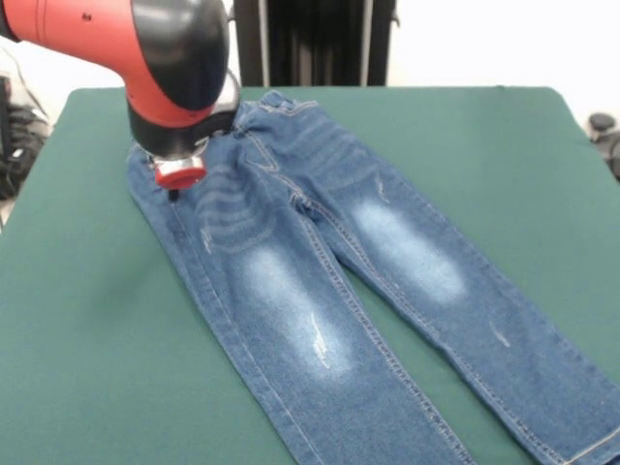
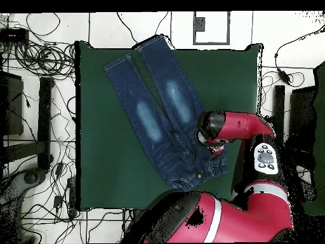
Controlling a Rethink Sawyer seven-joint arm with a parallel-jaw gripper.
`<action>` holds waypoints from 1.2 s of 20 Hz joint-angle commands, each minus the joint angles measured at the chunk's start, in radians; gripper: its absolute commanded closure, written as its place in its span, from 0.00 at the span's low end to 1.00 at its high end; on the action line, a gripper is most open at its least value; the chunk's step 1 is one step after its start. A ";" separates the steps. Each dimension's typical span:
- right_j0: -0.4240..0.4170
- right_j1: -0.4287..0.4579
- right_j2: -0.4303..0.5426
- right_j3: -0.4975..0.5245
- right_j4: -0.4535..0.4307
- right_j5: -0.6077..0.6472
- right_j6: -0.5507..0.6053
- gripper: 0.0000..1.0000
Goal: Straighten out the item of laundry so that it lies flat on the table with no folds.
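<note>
Seemingly no legible writing on jeans point(image 1: 320, 291) or end effector point(image 1: 180, 176).

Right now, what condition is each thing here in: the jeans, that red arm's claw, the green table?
jeans: spread out front side up, legs apart, some wrinkles near the waist, leg ends at the table's edge.
claw: low over the jeans' hip edge near the waist; open or shut cannot be told.
table: green cloth smooth, carrying the jeans.
</note>
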 commanded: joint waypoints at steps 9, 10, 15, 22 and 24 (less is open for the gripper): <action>0.055 0.012 -0.016 -0.076 -0.107 0.240 -0.150 0.00; 0.055 0.006 -0.013 -0.070 -0.106 0.236 -0.146 0.00; 0.031 -0.019 0.036 -0.008 -0.058 0.206 -0.146 0.00; -0.006 -0.086 0.108 0.102 0.050 0.147 -0.130 0.00; -0.027 -0.097 0.138 0.141 0.103 0.134 -0.115 0.00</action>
